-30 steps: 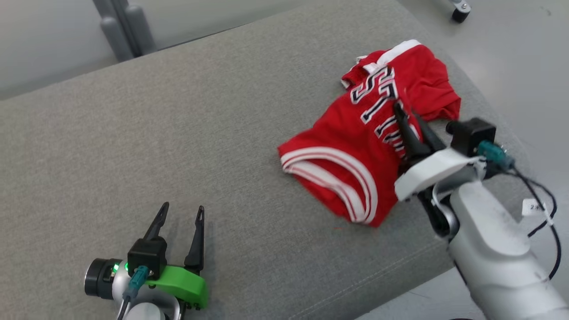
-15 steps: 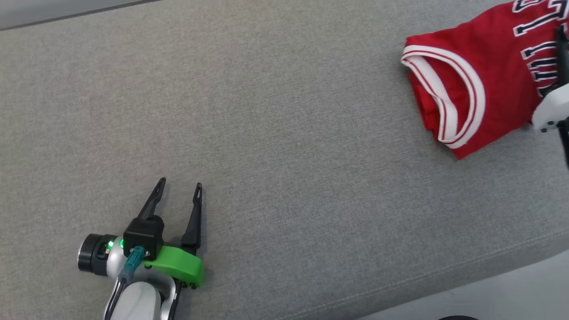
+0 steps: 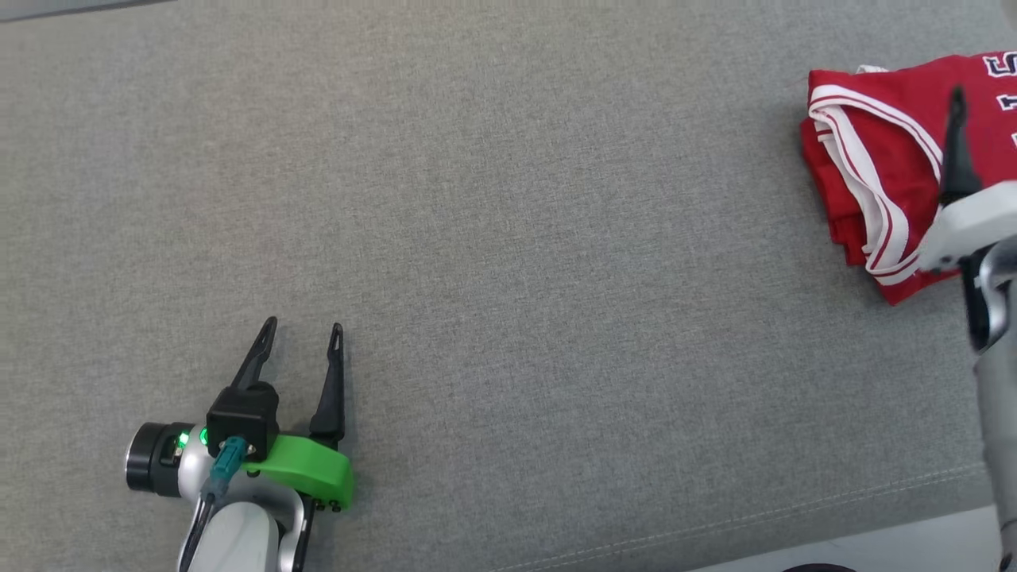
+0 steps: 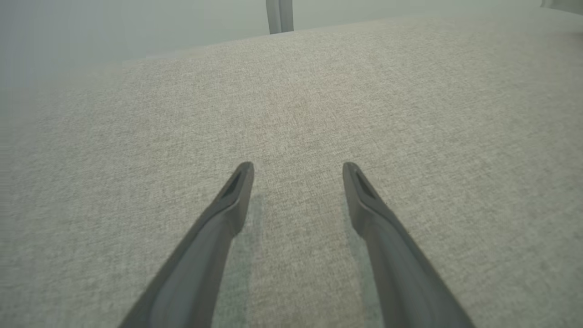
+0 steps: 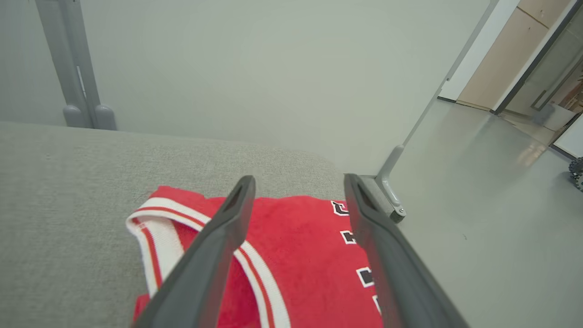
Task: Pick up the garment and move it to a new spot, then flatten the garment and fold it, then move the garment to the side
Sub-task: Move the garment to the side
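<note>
Your right gripper (image 5: pixel 299 178) now has its 2 dark fingers spread apart with nothing between them. 1 second ago they were pressed together on the lettered part of the garment; that pinch is gone. In the right wrist view the red jersey (image 5: pixel 296 237) lies on the cushion (image 5: pixel 68 191) directly below the open fingers, and you cannot tell from either view whether a fingertip touches the cloth. In the head view 1 finger (image 3: pixel 957 151) of that gripper stands over the jersey (image 3: pixel 874 175), with the pale wrist shell below it at the right edge.

The jersey sits at the far right end of the cushion (image 3: pixel 508 238), close to its rounded corner. Its white-and-red striped trim faces left, and the black-and-white lettering runs off the right side of the view. The cloth looks more bunched than 1 second ago, with the trim edges stacked on each other.

The head camera has swung since then, but the jersey's shift toward the right edge of the view is mostly your right gripper's doing.

Your left gripper (image 3: pixel 303 326) is at the near left, well apart from the jersey, fingers spread as they were 1 second ago, over bare grey fabric.

Beyond the cushion's far right corner you see pale floor (image 5: pixel 478 228) and a grey metal bracket (image 5: pixel 391 191); a grey post (image 5: pixel 77 68) stands behind the far edge.
</note>
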Robot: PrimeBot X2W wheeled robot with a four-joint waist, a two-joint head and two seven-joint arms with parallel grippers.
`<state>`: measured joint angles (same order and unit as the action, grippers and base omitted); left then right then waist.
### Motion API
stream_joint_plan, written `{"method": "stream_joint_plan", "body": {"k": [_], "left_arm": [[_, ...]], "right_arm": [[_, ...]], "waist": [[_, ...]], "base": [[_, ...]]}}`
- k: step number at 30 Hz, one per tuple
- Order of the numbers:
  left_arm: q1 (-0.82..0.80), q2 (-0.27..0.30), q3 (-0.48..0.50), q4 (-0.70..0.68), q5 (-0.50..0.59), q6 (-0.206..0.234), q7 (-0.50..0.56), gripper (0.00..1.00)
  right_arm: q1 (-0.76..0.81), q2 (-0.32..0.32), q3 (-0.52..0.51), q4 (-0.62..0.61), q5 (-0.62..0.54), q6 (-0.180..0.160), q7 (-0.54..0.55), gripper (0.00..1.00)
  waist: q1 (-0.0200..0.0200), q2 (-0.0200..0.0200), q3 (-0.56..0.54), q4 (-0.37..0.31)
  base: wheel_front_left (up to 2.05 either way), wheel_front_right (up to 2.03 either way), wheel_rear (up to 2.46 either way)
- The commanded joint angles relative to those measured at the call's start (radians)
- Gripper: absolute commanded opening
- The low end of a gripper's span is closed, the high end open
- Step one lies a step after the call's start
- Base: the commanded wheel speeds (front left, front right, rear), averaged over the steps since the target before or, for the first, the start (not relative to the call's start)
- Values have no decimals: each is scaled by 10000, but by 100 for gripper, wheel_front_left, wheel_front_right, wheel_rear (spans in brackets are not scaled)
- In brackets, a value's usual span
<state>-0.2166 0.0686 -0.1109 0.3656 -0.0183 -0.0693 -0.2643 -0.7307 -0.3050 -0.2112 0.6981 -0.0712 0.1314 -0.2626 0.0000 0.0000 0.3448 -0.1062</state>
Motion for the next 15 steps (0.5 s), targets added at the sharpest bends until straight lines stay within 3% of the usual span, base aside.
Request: {"method": "stream_joint_plan", "body": {"k": [1, 15], "left_arm": [[85, -23, 46, 59, -109, 79, 12, 100], [944, -124, 367, 376, -317, 282, 12, 100]], "right_arm": [[406, 173, 59, -199, 110, -18, -24, 100], [3871, 2095, 1773, -1719, 1435, -18, -24, 100]], "waist": [[0, 0, -404, 86], [0, 0, -1992, 677]], "base": [[0, 0, 0], [0, 0, 0]]}}
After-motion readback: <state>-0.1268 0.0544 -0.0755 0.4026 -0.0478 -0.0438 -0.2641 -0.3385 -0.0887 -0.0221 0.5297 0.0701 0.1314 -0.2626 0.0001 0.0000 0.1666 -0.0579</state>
